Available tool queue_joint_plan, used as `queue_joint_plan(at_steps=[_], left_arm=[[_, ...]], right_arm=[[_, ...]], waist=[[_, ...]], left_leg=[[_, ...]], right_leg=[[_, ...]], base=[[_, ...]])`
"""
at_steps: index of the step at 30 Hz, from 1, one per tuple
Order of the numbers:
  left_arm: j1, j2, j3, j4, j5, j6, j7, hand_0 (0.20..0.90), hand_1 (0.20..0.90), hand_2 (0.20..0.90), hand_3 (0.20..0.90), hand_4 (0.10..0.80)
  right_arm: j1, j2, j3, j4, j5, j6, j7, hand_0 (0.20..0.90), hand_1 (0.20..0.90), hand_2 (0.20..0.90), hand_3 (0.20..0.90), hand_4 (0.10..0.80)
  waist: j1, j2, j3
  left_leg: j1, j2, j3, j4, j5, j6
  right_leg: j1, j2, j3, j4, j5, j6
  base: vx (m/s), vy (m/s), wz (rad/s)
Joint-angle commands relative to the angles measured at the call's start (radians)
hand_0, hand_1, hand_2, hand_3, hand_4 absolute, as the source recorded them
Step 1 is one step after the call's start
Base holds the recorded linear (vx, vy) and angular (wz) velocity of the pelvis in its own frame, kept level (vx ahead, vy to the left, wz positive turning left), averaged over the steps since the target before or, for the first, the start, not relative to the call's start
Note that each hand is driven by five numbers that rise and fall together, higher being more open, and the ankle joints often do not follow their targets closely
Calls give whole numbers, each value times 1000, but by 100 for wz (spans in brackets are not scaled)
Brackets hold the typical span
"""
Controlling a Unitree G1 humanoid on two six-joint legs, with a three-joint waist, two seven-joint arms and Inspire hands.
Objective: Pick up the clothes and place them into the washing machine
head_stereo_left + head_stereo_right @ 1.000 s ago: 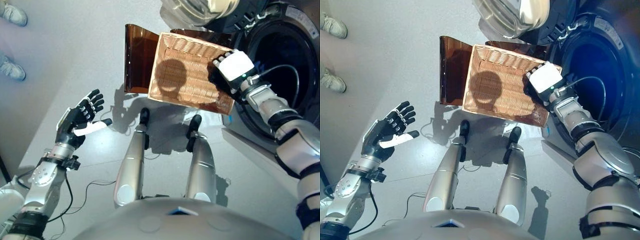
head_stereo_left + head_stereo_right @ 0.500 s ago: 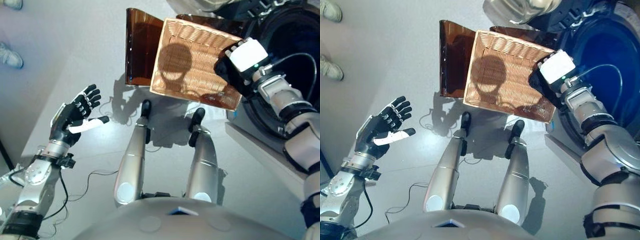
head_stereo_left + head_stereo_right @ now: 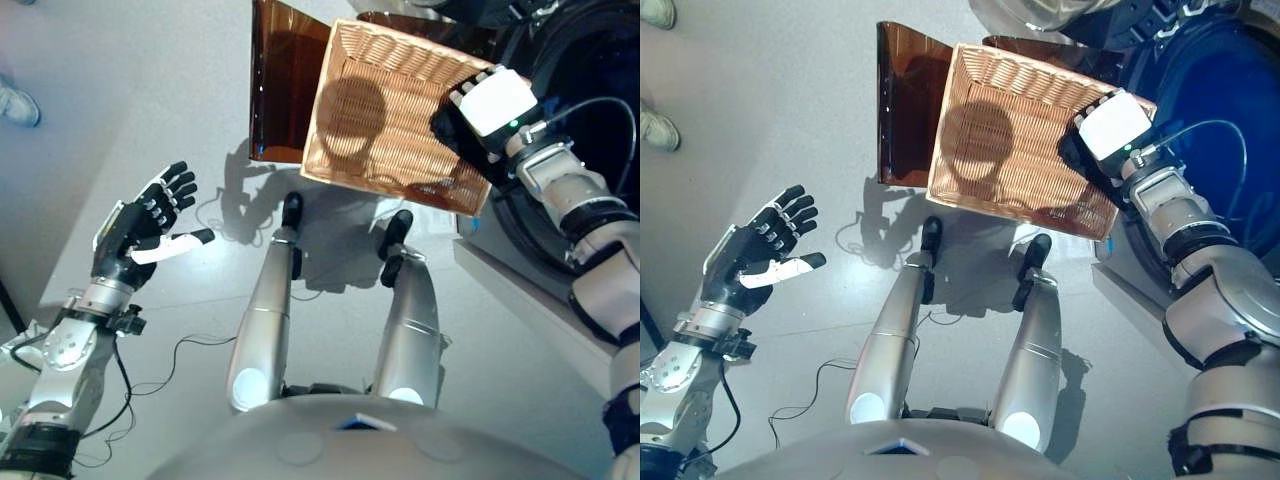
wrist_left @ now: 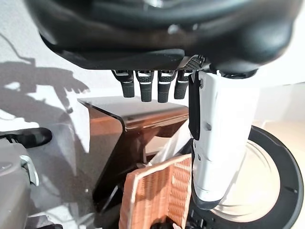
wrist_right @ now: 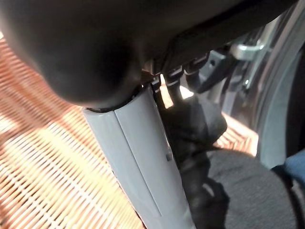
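Observation:
A wicker basket (image 3: 370, 110) stands on a brown translucent stand in front of the washing machine's dark drum opening (image 3: 600, 80). My right hand (image 3: 485, 105) reaches down into the basket at its right edge, next to the machine. In the right wrist view its fingers (image 5: 183, 76) curl down onto a bunched dark garment (image 5: 195, 129), with the white-covered thumb (image 5: 143, 162) beside it. The woven basket floor (image 5: 43, 171) shows bare around the cloth. My left hand (image 3: 135, 230) hangs open over the floor at the left, holding nothing.
The brown translucent stand sticks out past the basket's left side. The machine's round glass door (image 3: 1040, 10) is swung open at the top. A person's shoes (image 3: 658, 130) stand at the far left.
The whole view has shifted a little as the camera moved. My right hand stays at the basket's right edge; my left hand has drifted slightly outward to the left.

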Motion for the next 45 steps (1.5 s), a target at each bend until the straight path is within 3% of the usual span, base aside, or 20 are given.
queue_joint_plan(at_steps=[1,18,31,32,33,45], left_arm=[[110,41,106,-104,-11,-92,5,900,900,900,900,800],[129,63,117,-125,-31,-102,-1,900,900,900,900,800],[121,85,111,-127,-37,-99,-6,900,900,900,900,800],[121,84,111,-127,-34,-99,-3,900,900,900,900,800],[122,82,111,-126,-31,-97,-2,900,900,900,900,800],[122,58,130,-115,-19,-89,3,900,900,900,900,800]], right_arm=[[-37,-67,11,-27,-8,52,-24,900,900,900,900,800],[-32,-22,5,31,-44,84,-26,900,900,900,900,800],[-14,23,-16,55,-37,92,-22,900,900,900,900,800],[-12,28,-18,58,-37,92,-18,485,485,485,485,504],[-10,34,-18,61,-38,91,-12,200,200,200,200,300],[12,56,-47,75,-20,95,1,200,200,200,200,300]], waist=[[3,10,-50],[10,20,-51],[13,17,-64],[14,17,-63],[16,17,-64],[10,12,-64]], left_leg=[[-18,-3,-8,-162,85,-8],[-98,-15,-14,-24,43,-5],[-97,-15,-14,-44,47,-6],[-99,-15,-15,-43,47,-5],[-98,-14,-15,-46,47,-5],[-93,-12,-11,-52,47,-5]], right_leg=[[-5,15,31,30,-46,-9],[-85,14,45,180,-103,-28],[-88,11,42,174,-105,-27],[-89,12,42,175,-104,-27],[-88,12,42,172,-103,-27],[-83,16,40,171,-106,-28]], base=[[0,0,0],[-16,-4,1],[-1,0,1],[0,0,0],[0,0,0],[0,0,0]])
